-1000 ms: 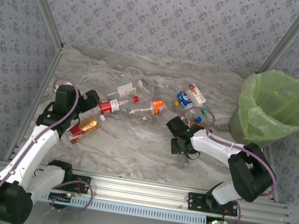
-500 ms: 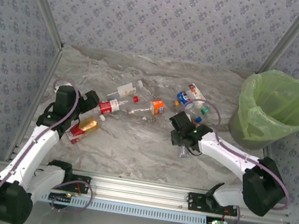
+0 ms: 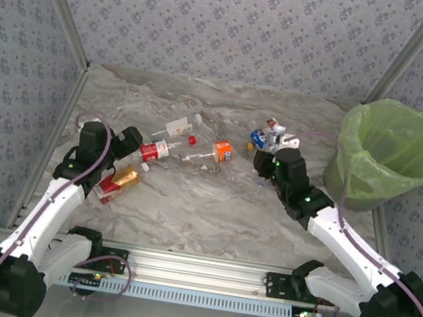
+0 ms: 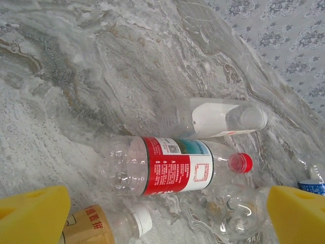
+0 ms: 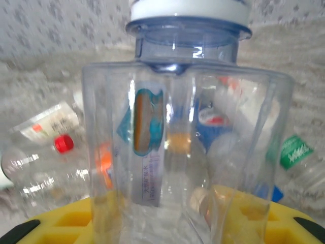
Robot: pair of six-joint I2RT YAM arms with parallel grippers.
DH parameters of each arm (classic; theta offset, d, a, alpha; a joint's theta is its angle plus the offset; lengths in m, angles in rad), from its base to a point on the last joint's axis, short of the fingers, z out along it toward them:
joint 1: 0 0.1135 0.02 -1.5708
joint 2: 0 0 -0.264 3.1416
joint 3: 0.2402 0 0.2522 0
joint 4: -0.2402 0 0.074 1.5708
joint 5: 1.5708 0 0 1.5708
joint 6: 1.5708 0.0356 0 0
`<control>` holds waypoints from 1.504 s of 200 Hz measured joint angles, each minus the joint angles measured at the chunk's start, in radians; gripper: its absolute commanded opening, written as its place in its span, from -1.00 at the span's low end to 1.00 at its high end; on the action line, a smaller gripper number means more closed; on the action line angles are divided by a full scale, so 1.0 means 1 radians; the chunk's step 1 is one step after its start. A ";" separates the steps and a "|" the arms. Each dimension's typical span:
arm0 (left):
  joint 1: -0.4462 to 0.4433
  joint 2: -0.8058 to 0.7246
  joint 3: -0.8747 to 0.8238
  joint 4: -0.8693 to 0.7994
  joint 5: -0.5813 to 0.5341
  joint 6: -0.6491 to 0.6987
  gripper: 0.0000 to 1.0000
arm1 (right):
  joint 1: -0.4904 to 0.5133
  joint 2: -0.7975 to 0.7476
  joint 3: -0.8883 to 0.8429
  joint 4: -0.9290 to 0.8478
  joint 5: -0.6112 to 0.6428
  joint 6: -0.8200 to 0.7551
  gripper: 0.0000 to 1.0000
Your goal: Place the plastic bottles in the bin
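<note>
At the far right, by the corner of the marble worktop [image 3: 188, 203]: the bin [image 3: 353, 177], upright, lined in light green. Just left of it, right fingers [image 3: 269, 160] closed on a clear bottle [image 5: 183, 132] with a white cap, near a blue-label bottle [image 3: 260, 139]. At the left, left fingers [image 3: 128, 145] spread wide, holding nothing, over a red-label bottle [image 4: 175, 173] lying on its side. White-label bottle [image 4: 218, 119] just beyond it, tan-label bottle [image 4: 99, 229] nearer. Mid-worktop, orange-label bottle [image 3: 220, 152] lying loose.
</note>
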 measured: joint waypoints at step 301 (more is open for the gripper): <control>-0.002 0.077 -0.028 0.086 0.083 -0.040 0.98 | -1.136 0.327 0.620 -0.204 -0.571 -0.251 -0.08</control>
